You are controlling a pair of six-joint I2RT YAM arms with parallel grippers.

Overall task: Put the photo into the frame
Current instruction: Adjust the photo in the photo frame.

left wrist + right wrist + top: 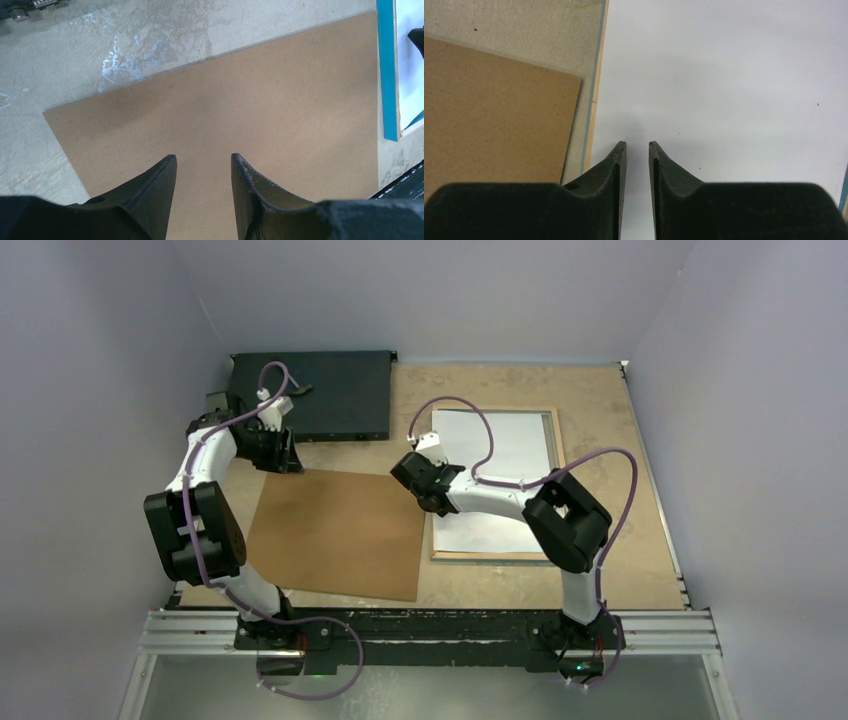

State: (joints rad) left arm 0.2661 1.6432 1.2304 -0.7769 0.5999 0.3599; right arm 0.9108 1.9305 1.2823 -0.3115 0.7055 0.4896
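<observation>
**Photo-in-frame task, overhead and wrist views.** The frame (480, 556) lies on the right half of the tabletop (600, 420), wood back up. The photo (515, 445) lies inside its border, white back up. Both have their long axis running from the near edge toward the far wall.

The right gripper (432, 498) is much the nearer. It hangs over the photo's left margin, just inside the frame's left rail. In the right wrist view the white sheet fills the field directly beneath and ahead of the tips, which point along the long axis. Its jaws stand a narrow slot apart with nothing between them; contact with the paper cannot be judged. The right arm reaches leftward across the frame, elbow bent over the frame's near right corner.

The left gripper (283, 452) hovers above the far left corner of the brown backing (335, 535), well apart from the photo, near the black box (320, 390). Its jaws are released and wider, grasping nothing, and its forearm is reaching away from the base.

The photo appears seated, so any flattening or squaring falls to the right arm.
</observation>
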